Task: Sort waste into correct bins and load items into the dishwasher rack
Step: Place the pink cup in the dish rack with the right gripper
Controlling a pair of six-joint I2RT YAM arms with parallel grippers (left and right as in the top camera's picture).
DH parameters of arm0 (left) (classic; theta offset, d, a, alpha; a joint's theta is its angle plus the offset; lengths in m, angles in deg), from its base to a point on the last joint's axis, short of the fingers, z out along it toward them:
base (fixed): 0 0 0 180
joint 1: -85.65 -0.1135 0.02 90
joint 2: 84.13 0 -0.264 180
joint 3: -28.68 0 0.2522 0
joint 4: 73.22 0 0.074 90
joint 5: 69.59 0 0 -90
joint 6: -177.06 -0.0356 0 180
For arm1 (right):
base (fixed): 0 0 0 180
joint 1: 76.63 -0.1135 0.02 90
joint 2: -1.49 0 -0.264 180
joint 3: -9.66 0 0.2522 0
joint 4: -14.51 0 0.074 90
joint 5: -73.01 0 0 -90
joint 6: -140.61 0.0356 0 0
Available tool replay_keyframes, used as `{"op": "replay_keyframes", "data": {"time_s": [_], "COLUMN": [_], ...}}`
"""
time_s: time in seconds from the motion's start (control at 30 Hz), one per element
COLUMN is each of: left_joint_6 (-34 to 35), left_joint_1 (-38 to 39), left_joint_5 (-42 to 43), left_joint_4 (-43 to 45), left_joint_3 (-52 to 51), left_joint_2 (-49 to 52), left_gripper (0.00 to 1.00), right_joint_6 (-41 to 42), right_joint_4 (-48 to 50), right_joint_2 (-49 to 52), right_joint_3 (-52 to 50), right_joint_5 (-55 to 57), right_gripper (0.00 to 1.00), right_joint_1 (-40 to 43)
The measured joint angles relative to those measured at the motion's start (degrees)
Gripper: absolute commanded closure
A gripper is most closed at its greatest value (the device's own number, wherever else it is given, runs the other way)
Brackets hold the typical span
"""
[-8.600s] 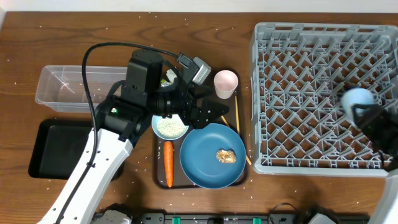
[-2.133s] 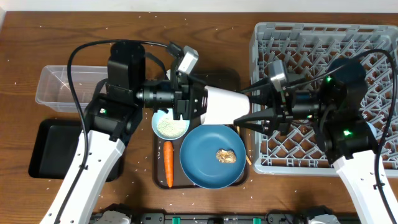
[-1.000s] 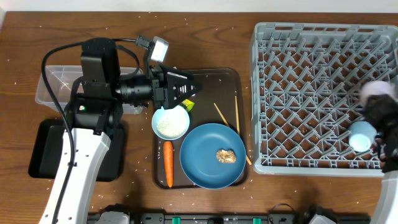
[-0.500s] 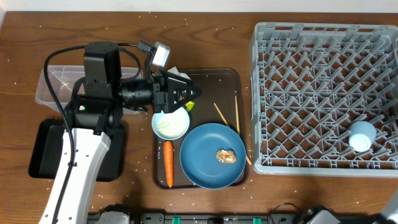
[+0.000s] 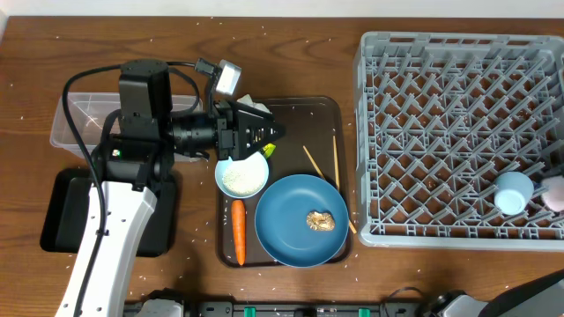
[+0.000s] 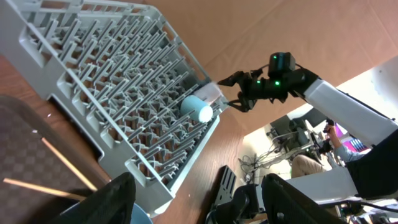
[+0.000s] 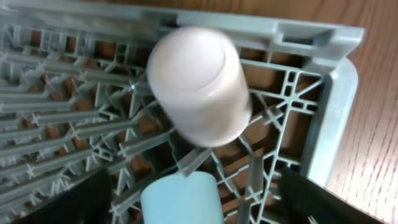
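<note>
The pale pink cup [image 5: 553,192] lies in the grey rack [image 5: 441,53] at its right edge, beside the light blue cup [image 5: 512,191]. In the right wrist view the pink cup [image 7: 199,93] is blurred above the blue cup [image 7: 180,202], and my right gripper [image 7: 202,208] is open around neither. My left gripper [image 5: 264,132] is open and empty over the brown tray's far left, by the crumpled paper [image 5: 256,107] and wrapper [image 5: 265,151]. The white bowl [image 5: 241,176] holds rice. The blue plate [image 5: 286,224] carries the brown lump [image 5: 319,220]. The carrot [image 5: 238,231] and chopsticks [image 5: 334,161] lie on the tray.
The clear tub [image 5: 84,123] and black tray [image 5: 66,216] sit left of the brown serving tray [image 5: 300,110]. In the left wrist view my open fingers [image 6: 199,199] frame the rack [image 6: 112,56], the blue cup [image 6: 198,109] and the right arm [image 6: 273,84] beyond.
The pink cup, carried over the rack by my right gripper a second ago, now lies in the rack beside the blue cup. My left arm has barely moved.
</note>
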Motion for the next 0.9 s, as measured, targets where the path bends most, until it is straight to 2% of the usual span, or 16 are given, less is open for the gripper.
{"op": "replay_keyframes", "data": {"time_s": [0.13, 0.3, 0.43, 0.5, 0.6, 0.7, 0.77, 0.9], "left_joint_6": [0.0, -0.3, -0.4, -0.5, -0.7, -0.8, -0.8, -0.9], "left_joint_1": [0.0, 0.0, 0.0, 0.0, 0.0, 0.0, 0.0, 0.0], "left_joint_5": [-1.1, -1.4, -1.5, -1.9, -2.8, -3.1, -3.3, -4.1], "left_joint_4": [-1.3, -1.3, -1.3, -1.3, -1.4, -1.7, -2.2, -3.2], "left_joint_3": [0.0, 0.0, 0.0, 0.0, 0.0, 0.0, 0.0, 0.0], "left_joint_2": [0.0, 0.0, 0.0, 0.0, 0.0, 0.0, 0.0, 0.0], "left_gripper": [0.34, 0.34, 0.34, 0.34, 0.34, 0.34, 0.34, 0.34], "right_joint_6": [-0.2, -2.6, -6.0, -8.2, -10.6, -12.2, -12.0, -10.3], "right_joint_4": [1.0, 3.1, 1.3, -1.5, -7.9, -12.6, -15.0, -16.4], "right_joint_2": [0.0, -0.5, -3.2, -5.3, -8.5, -9.2, -8.8, -7.5], "right_joint_3": [0.0, 0.0, 0.0, 0.1, 0.3, 0.3, 0.3, 0.2], "right_joint_5": [-4.0, -16.1, -23.1, -24.2, -20.9, -15.1, -10.0, -1.6], "right_gripper": [0.23, 0.27, 0.30, 0.36, 0.44, 0.60, 0.72, 0.84], "right_joint_1": [2.4, 3.3, 0.4, -2.8, -10.1, -16.3, -19.2, -21.3]}}
